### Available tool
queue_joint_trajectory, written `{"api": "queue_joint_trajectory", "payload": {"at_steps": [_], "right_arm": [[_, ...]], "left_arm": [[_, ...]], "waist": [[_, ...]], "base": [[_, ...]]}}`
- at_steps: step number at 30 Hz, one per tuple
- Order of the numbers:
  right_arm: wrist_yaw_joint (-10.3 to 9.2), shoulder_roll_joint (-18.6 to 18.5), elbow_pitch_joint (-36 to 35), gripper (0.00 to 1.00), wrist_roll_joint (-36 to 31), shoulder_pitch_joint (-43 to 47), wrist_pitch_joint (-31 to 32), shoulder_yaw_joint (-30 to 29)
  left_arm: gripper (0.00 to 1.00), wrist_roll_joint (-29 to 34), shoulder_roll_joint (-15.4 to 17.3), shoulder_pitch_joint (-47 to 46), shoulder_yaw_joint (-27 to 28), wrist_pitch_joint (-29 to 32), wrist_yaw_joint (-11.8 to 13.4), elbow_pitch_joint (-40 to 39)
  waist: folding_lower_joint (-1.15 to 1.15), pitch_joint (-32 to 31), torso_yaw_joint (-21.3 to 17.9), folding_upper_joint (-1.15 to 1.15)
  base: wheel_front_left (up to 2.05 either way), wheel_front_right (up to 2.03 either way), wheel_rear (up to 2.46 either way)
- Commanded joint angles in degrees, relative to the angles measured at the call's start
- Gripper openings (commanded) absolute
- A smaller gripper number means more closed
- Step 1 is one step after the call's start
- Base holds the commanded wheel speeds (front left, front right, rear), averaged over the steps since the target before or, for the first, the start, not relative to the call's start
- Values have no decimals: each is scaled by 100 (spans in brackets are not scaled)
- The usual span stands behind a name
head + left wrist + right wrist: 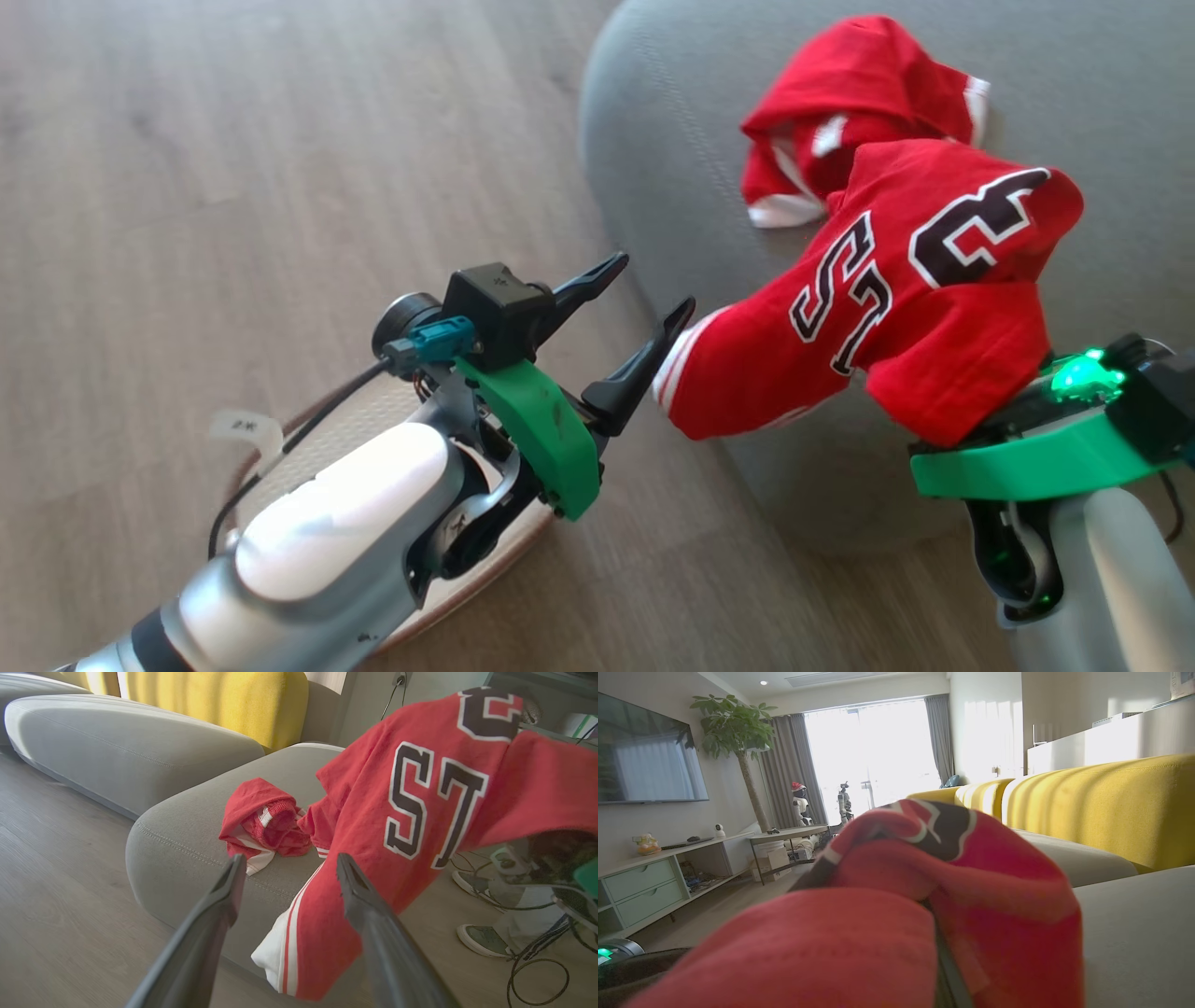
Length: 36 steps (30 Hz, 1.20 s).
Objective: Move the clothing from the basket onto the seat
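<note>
Head view. Floor (233, 187) of pale wood-grain planks. The basket (373, 397) sits on it at lower left: an oval of cream perforated plastic with a brown rim, mostly hidden under the left forearm. The left gripper (653, 283) is past the basket, by the seat's edge, with its two dark tapered fingers spread wide and nothing between them. The seat (672, 140) is grey woven fabric with a rounded corner and a stitched seam. On it lies a crumpled jersey (859, 93), soft red cloth with white trim, bunched in folds. The lettered jersey (934, 280) drapes over the right gripper (1027, 457), whose fingers are buried in the cloth. Its white-striped hem hangs past the seat's edge, close to the left fingertips.

Left wrist view. The left gripper (290, 858) has its fingers apart and empty. The lettered jersey (420, 802) hangs limp, with black block letters edged in white. The crumpled jersey (266, 821) rests on the seat (187, 826) near the corner. There is a yellow backrest (210, 700) behind, and a person's shoes (481, 940) on the floor at right.

Right wrist view. Folds of the lettered jersey (924, 882) bulge close to the lens, with a dark finger sliver between them. The right gripper is clamped shut on this cloth.
</note>
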Motion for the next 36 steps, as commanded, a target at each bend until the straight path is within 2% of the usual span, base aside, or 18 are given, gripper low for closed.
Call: {"api": "queue_joint_trajectory", "payload": {"at_steps": [1, 9, 21, 27, 36], "right_arm": [[41, 29, -299, 0, -29, -38, -53, 87], [41, 86, -471, 0, -29, 25, -53, 102], [41, 50, -576, 0, -50, -41, -53, 62], [41, -263, -615, 0, -95, -450, -53, 85], [41, -1031, -244, 0, 195, -1700, 86, -232]], "left_arm": [[100, 61, 160, -367, 191, -3, -16, -198], [100, 130, 182, -465, 155, 20, -15, -204], [100, 172, 208, -525, 125, -16, -33, -198], [100, 192, 187, -564, 111, -33, -22, -217], [100, 222, 190, -663, 76, 17, -29, -307]], "waist": [[0, 113, -280, 0], [0, 218, -626, 0], [0, 268, -709, 0], [0, 299, -681, 0], [0, 534, -540, 0]], "base": [[0, 0, 0], [0, 0, 0], [0, 0, 0], [0, 0, 0], [0, 0, 0]]}}
